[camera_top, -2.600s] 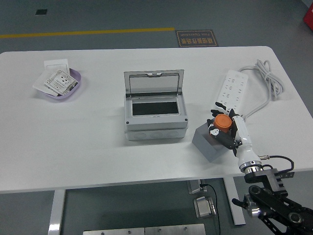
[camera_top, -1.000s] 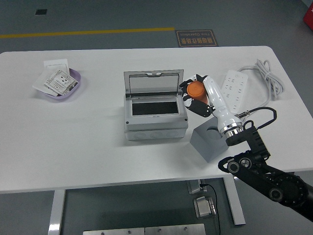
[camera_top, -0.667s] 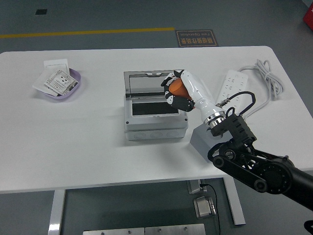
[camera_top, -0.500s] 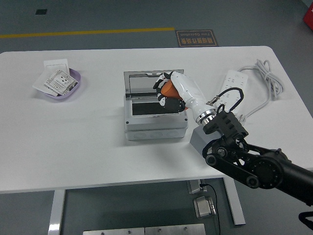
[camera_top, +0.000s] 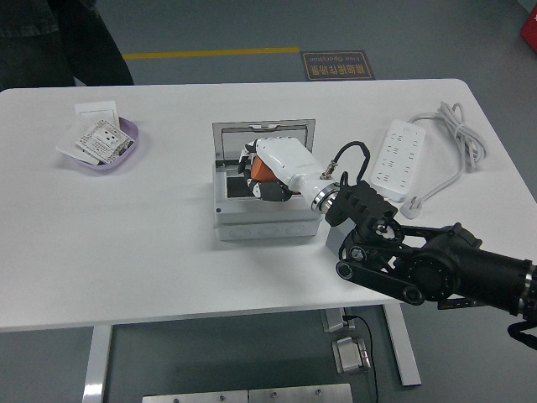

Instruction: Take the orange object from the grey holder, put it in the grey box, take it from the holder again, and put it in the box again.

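My right hand is white with black fingers and reaches in from the right over the open grey box. Its fingers are curled on the orange object, which is held above the box's dark opening. The box lid stands open at the back. The grey holder stands right of the box and is mostly hidden behind my black forearm. My left arm is out of view.
A purple dish with white cards sits at the far left. A white power strip with its cable lies at the right. A person in dark clothing stands at the far left side of the table.
My right hand has carried the orange object from the grey holder leftward to above the box opening. A person has come into view at the top left.
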